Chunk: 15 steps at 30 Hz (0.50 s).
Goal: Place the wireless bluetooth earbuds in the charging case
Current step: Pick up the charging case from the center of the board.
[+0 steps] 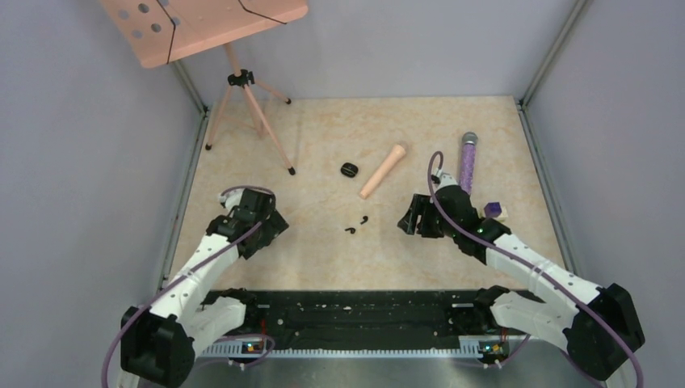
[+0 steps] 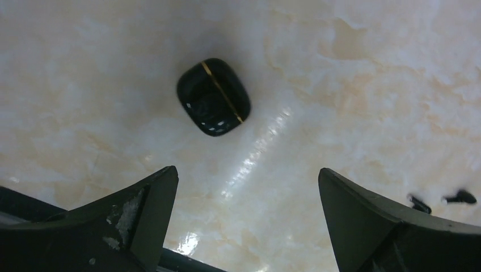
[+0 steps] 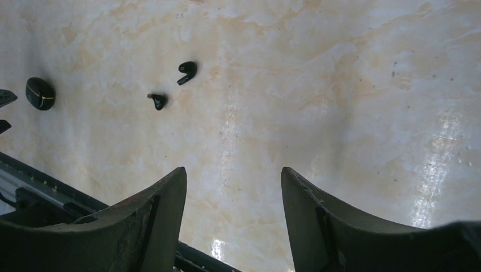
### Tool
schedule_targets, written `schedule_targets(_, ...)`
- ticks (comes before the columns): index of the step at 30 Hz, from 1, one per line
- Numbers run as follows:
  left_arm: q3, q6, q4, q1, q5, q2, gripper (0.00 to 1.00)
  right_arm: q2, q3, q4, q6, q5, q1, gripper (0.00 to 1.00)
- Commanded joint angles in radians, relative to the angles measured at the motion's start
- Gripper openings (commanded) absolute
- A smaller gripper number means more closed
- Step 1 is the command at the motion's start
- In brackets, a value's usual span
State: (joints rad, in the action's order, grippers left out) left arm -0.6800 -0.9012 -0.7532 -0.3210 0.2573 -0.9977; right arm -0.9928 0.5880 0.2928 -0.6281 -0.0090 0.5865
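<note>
The charging case is a small glossy black pebble with a thin gold seam, lying shut on the marble table. It also shows in the left wrist view and the right wrist view. Two tiny black earbuds lie loose near the table's middle, between the arms; they show in the right wrist view and at the left wrist view's right edge. My left gripper is open and empty, short of the case. My right gripper is open and empty, right of the earbuds.
A pink cylinder lies right of the case. A purple stick and a purple-and-white cube lie behind my right arm. A pink tripod with a board stands at the back left. A black rail runs along the near edge.
</note>
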Motion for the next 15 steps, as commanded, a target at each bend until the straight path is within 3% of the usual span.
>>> schedule_targets(1, 0.071, -0.267, 0.019, 0.053, 0.150, 0.043, 0.99, 0.012, -0.013, -0.044, 0.018, -0.039, 0.012, 0.61)
schedule_targets(5, 0.131, -0.262, 0.151, 0.119, 0.131, -0.027, 0.99, 0.040, -0.031, -0.049, 0.021, -0.056, 0.012, 0.61)
schedule_targets(10, 0.096, -0.245, 0.239, 0.145, 0.068, -0.201, 0.98, 0.072, -0.040, -0.050, 0.012, -0.075, 0.012, 0.60)
schedule_targets(15, 0.092, -0.271, 0.266, 0.147, 0.086, -0.249, 0.73, 0.105, -0.047, -0.039, 0.014, -0.071, 0.012, 0.60)
